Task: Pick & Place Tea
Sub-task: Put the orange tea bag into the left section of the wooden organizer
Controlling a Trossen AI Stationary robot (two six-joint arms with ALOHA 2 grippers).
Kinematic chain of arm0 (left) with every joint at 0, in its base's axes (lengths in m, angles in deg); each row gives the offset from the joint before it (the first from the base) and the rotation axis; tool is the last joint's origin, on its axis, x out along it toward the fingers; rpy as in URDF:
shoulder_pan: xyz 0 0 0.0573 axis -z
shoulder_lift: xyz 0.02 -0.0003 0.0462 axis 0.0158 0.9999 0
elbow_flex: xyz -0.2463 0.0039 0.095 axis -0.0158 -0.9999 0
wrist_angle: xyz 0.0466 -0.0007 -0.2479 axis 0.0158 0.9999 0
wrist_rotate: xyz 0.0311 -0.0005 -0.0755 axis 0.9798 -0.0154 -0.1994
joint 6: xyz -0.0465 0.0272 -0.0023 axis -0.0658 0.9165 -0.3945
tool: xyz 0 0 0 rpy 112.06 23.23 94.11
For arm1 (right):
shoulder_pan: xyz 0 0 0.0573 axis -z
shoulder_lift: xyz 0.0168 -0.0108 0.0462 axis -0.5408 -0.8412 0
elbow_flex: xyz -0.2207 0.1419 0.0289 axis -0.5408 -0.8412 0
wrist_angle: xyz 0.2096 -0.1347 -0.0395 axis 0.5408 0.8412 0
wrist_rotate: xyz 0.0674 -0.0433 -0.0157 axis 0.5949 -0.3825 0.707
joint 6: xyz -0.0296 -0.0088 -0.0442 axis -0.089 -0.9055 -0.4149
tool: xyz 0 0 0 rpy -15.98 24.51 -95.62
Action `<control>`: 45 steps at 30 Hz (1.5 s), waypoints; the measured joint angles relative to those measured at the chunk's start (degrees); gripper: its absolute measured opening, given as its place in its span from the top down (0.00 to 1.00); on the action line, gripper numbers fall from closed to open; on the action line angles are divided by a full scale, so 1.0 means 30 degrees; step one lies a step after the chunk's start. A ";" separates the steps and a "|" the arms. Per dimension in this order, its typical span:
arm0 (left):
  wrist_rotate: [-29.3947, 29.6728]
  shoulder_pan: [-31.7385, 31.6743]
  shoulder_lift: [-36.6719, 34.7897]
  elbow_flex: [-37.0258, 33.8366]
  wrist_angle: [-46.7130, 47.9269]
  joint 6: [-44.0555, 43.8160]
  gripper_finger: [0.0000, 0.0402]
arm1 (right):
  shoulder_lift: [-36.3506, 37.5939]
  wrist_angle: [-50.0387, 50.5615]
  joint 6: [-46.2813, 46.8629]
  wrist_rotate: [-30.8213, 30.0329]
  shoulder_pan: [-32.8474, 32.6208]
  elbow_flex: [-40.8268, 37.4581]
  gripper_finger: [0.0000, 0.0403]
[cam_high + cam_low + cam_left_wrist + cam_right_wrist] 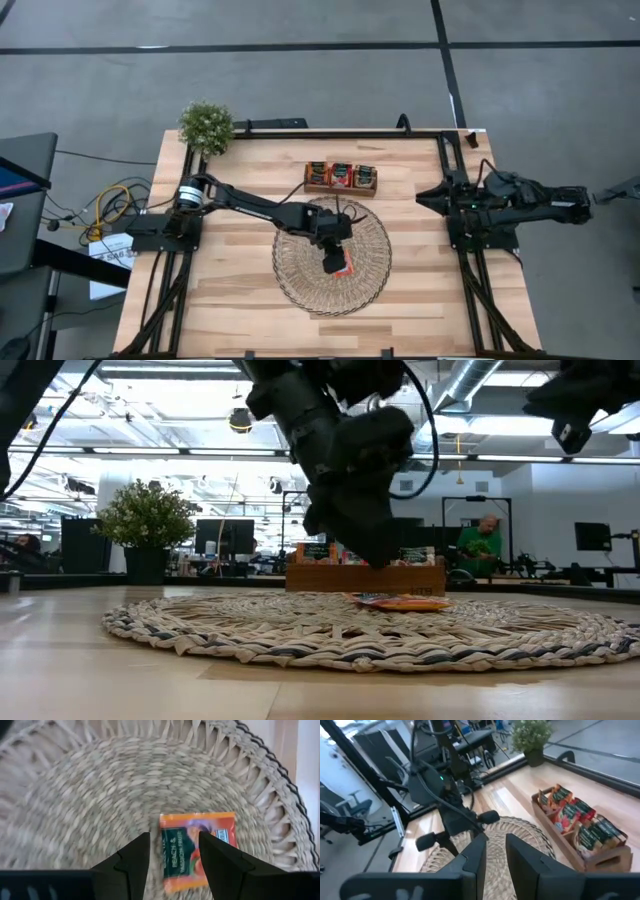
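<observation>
Left wrist view: left gripper (pixel 174 851) hangs released astride a sachet (pixel 197 847) on the mat (pixel 75 795); closing off-centre could skid it away.

The high view looks straight down, the low view level across the woven mat (pixel 370 630), both wrist views sharing that mat from close and farther off.
</observation>
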 joint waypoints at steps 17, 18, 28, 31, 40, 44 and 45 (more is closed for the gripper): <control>0.0306 0.0038 0.1463 0.2109 0.3473 0.0721 0.60 | 0.0884 -0.0287 0.0151 0.0027 -0.0095 -0.0766 0.84; 0.0320 0.0098 0.1463 0.2109 0.3475 0.0721 0.60 | 0.0884 -0.0287 0.0151 0.0034 -0.0095 -0.0766 0.84; 0.2009 0.0594 0.1463 0.2109 0.3391 0.0643 0.60 | 0.0877 -0.0318 0.0151 0.0049 -0.0095 -0.0766 0.84; 0.2191 0.0597 0.1463 0.2109 0.3398 0.0597 0.60 | 0.0877 -0.0324 0.0151 0.0052 -0.0095 -0.0766 0.84; 0.2331 0.0741 0.1463 0.2109 0.3391 0.0587 0.60 | 0.0877 -0.0324 0.0151 0.0049 -0.0095 -0.0766 0.84; 0.2469 0.0845 0.1463 0.2109 0.3400 0.0589 0.60 | 0.0877 -0.0324 0.0151 0.0049 -0.0095 -0.0766 0.84; 0.2435 0.0852 0.1463 0.2109 0.3407 0.0583 0.60 | 0.0877 -0.0326 0.0151 0.0049 -0.0095 -0.0766 0.84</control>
